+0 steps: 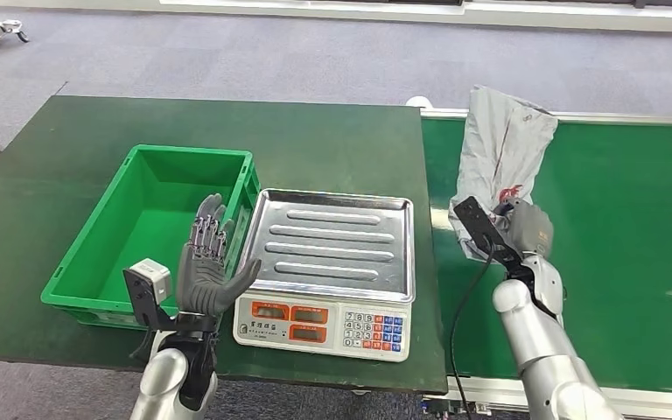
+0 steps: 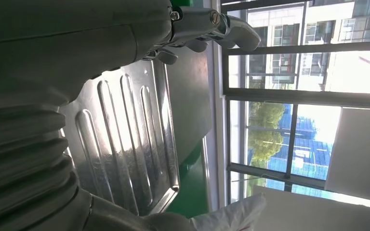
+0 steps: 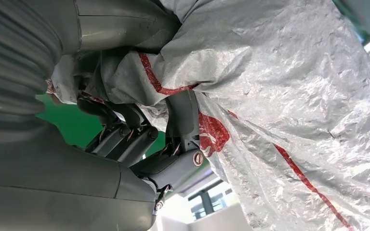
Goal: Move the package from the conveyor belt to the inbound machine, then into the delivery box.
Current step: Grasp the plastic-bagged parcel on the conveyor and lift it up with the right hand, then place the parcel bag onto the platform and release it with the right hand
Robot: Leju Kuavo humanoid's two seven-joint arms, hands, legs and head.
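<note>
- Our right hand [image 1: 525, 229] has its fingers [image 3: 183, 115] clamped on the grey bag [image 1: 499, 157], over the belt [image 1: 630, 245].
- Our left hand [image 1: 206, 262], fingers spread, hovers at the scale's [image 1: 332, 262] 9 o'clock, by the bin [image 1: 140, 227].

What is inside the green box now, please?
The green box shows only its bare green floor; the raised left hand covers its near right corner, so that part stays unseen.

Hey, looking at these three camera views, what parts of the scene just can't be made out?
- Head view: the right hand has its fingers hidden behind its own back and the grey package.
- Head view: scale displays and key labels are too small to read.
- Left wrist view: the left hand and its cover block much of the scale tray.
- Right wrist view: the package print is crumpled and partly cut off by the picture's edge.
</note>
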